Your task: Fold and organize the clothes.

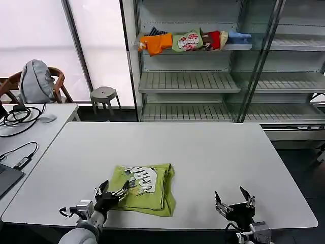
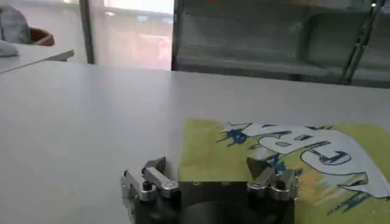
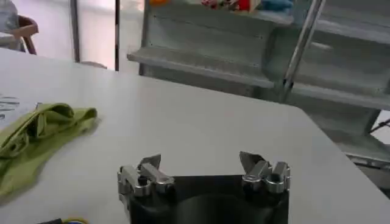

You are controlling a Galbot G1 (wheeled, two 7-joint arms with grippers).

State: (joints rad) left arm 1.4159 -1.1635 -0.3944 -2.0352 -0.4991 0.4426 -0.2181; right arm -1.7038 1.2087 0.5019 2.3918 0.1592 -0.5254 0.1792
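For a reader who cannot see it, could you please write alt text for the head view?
A folded lime-green T-shirt lies graphic-up near the front of a white table. The open left gripper sits at its left edge; the open right gripper hovers apart.

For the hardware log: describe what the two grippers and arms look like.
Both grippers share one build: a black block body carrying two silver metal jaws with dark pointed tips and small black screws. The left gripper sits on a light grey rounded arm segment with a cable looping at its wrist. The right gripper shows a silver wrist fitting; a yellow-and-blue cable shows beside its body.
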